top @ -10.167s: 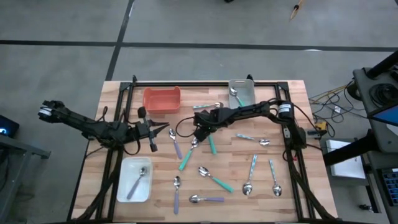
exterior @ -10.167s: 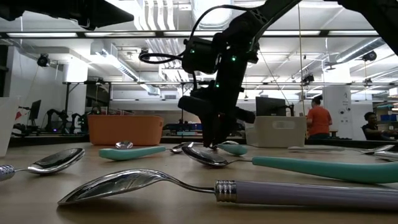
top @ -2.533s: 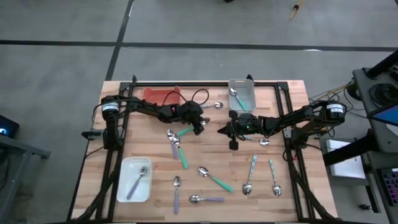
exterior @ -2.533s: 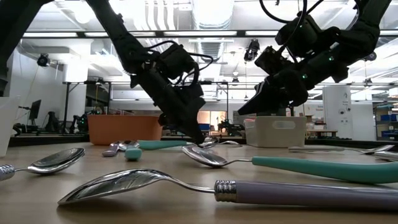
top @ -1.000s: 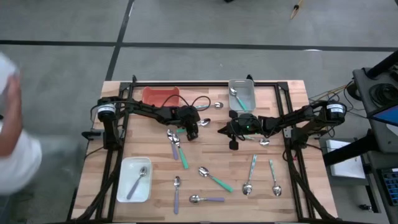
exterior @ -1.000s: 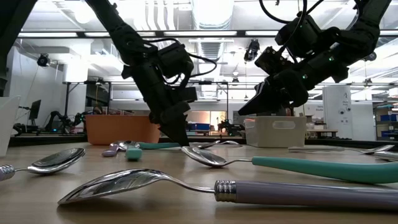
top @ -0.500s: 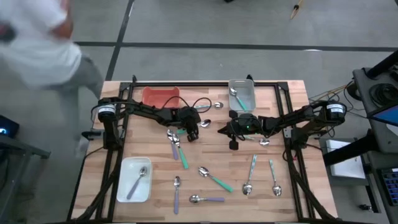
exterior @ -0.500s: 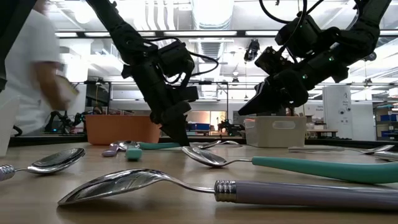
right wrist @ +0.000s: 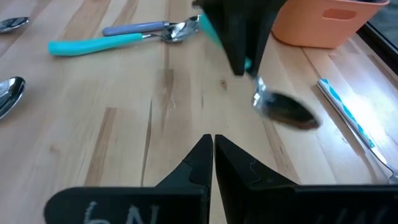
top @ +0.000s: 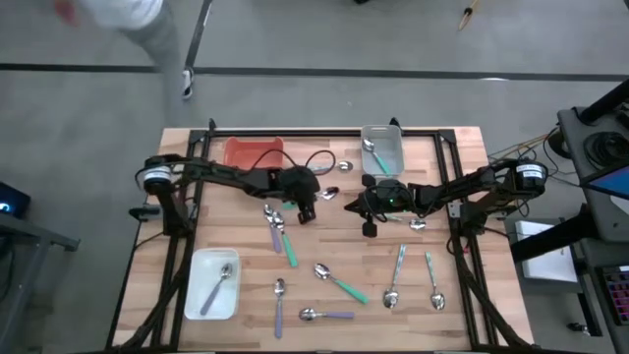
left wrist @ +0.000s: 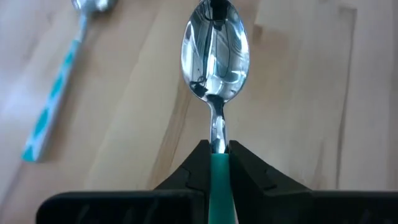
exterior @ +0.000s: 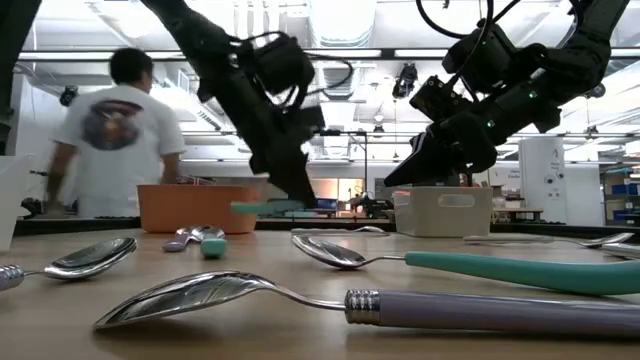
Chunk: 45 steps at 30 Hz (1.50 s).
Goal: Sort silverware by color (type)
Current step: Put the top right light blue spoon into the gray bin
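Reaching in low over the table (top: 462,295), the left arm stretches from its base toward the centre, its left gripper (top: 307,208) just on the near side of the orange tray (top: 254,152), clamped on a teal spoon (top: 316,198) whose bowl points toward the right arm. The right gripper (top: 369,218) lies near the grey tray (top: 385,157), fingers pressed together on nothing. Other spoons lie scattered nearer the front edge; a lavender spoon (top: 218,286) rests in the white tray (top: 197,293), and a teal-handled one sits in the grey tray.

From table height, the left gripper (exterior: 296,196) hangs in front of the orange tray (exterior: 195,208), holding the teal spoon (exterior: 262,207) level and clear of the wood; its bowl is hidden by the fingers. The right gripper (exterior: 400,176) slants down beside the grey tray (exterior: 442,211). A person in a white shirt stands behind the orange tray, blurred.

At the left wrist, both fingers (left wrist: 193,171) pinch the teal handle, and the shiny bowl (left wrist: 215,53) juts out ahead above the wood. A patterned blue spoon (left wrist: 59,78) lies beyond it.

At the right wrist, the fingers (right wrist: 199,165) meet. Ahead, the left gripper (right wrist: 239,43) carries the spoon, its bowl (right wrist: 285,111) blurred, beside the orange tray (right wrist: 323,25).
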Each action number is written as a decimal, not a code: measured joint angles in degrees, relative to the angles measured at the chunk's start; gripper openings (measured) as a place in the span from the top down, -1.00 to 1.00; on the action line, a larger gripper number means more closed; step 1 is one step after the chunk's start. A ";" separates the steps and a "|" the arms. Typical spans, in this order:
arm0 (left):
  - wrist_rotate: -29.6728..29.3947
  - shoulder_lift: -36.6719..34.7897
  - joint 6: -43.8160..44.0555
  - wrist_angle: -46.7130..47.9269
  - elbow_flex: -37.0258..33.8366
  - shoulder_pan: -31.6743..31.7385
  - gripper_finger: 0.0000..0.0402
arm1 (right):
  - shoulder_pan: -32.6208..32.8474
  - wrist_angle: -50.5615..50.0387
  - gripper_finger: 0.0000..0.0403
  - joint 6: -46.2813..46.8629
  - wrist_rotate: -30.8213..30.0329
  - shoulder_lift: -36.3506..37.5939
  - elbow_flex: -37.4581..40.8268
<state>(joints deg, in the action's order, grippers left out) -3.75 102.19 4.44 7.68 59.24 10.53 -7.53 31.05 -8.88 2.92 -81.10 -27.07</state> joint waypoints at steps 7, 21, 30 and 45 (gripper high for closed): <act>-0.10 -9.75 -5.11 5.87 0.04 0.25 0.90 | -0.02 -0.55 0.96 0.20 -0.11 0.00 0.00; -8.32 -23.68 -20.82 32.85 4.03 11.13 0.90 | -1.71 -0.81 0.96 -0.15 -1.57 0.02 -2.33; -8.79 -22.42 -36.41 37.38 4.39 23.66 0.88 | -7.26 -14.74 0.96 -1.08 -1.57 1.84 -11.95; -8.79 -13.83 -43.79 36.52 7.68 33.94 0.89 | -23.14 -47.36 0.96 -5.42 -1.43 3.17 -32.23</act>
<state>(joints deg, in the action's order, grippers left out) -12.55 88.36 -39.35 44.20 66.92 44.47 -30.67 -16.30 -14.30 1.49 -77.93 -59.30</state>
